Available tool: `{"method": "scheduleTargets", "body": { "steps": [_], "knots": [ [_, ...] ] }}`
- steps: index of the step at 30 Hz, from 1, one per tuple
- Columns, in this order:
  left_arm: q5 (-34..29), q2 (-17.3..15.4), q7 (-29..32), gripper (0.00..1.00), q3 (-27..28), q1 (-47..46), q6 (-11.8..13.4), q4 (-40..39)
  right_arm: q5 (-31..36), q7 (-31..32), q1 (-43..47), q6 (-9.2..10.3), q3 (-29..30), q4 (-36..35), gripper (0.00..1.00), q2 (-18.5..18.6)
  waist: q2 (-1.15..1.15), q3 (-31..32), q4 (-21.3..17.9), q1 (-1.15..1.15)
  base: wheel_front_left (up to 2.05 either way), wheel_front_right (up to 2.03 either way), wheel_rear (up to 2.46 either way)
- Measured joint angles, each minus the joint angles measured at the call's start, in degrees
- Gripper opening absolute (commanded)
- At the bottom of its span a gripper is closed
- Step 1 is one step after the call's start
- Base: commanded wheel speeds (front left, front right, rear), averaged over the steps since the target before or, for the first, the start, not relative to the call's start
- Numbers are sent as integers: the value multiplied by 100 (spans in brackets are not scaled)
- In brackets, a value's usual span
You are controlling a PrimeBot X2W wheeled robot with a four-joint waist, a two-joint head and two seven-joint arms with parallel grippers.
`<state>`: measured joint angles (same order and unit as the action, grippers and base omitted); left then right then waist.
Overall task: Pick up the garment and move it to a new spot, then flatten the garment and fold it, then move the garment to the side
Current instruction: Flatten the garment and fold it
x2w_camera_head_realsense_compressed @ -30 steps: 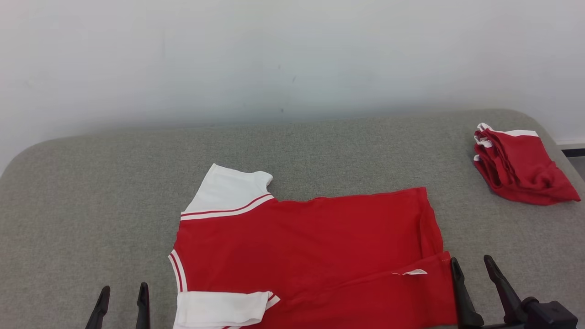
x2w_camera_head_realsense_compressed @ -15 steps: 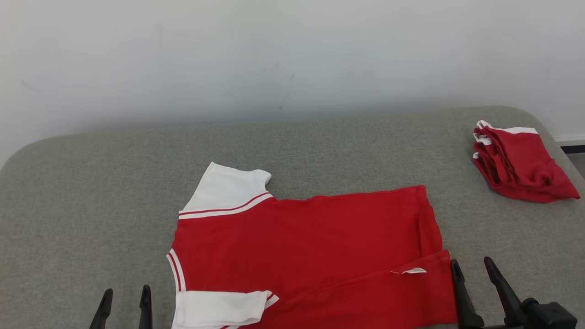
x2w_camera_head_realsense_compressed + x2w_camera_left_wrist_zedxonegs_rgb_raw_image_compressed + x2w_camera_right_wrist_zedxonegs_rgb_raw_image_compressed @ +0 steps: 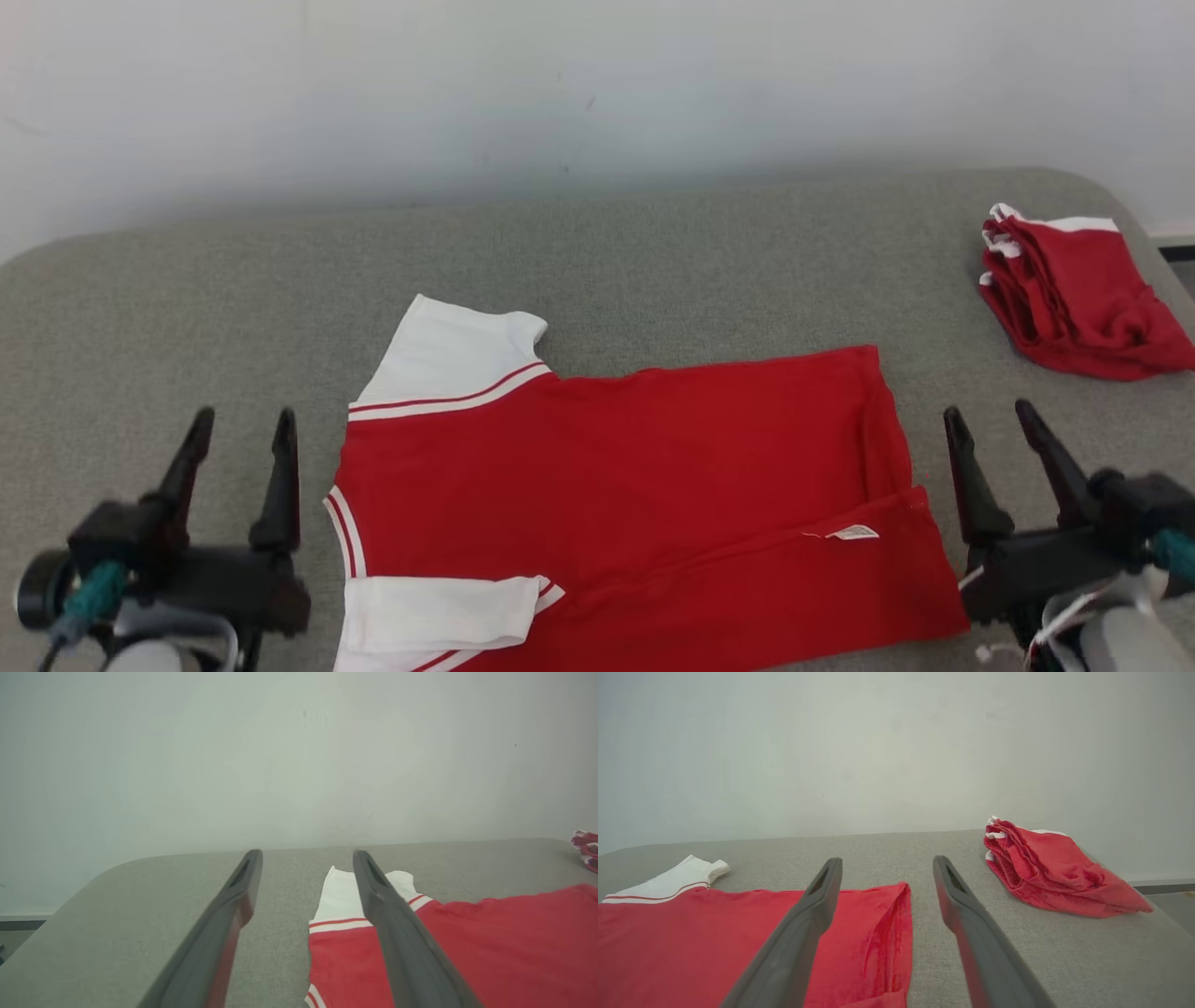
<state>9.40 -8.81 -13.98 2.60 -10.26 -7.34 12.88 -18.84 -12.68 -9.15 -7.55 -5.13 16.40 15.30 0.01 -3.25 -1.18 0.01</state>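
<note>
garment (image 3: 616, 485): red shirt with white sleeves, spread flat across the near middle of the grey table (image 3: 653, 233) — collar end to the left, hem to the right.
left gripper (image 3: 245, 417): fingers wide apart, nothing between them, over bare table just beside the shirt's collar end.
right gripper (image 3: 988, 411): wide open too and empty, just off the hem edge — whether it brushes the cloth, can't tell.
near sleeve (image 3: 439, 611): folded in over the shirt's near left corner.
far sleeve (image 3: 448, 359): laid out flat, pointing toward the wall (image 3: 560, 84).
tag (image 3: 854, 533): small and white, showing on a folded-over strip near the hem.
folded pile (image 3: 1074, 289): red and white cloth at the table's far right corner, well apart from the shirt.
</note>
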Motion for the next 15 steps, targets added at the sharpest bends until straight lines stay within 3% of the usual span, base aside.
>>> {"method": "scheduleTargets", "body": {
  "steps": [8,15],
  "knots": [
    [472,-806,722,100,-671,-1953,-16,578,-447,658,-1672,0,-393,714,100,390,0,-728,-118,1,0,0,0],
    [1144,-1374,1366,100,-1400,-3236,-16,1256,-706,1082,-2760,0,-1035,1365,100,487,1,-1417,-287,1,0,0,0]
  ]
}}
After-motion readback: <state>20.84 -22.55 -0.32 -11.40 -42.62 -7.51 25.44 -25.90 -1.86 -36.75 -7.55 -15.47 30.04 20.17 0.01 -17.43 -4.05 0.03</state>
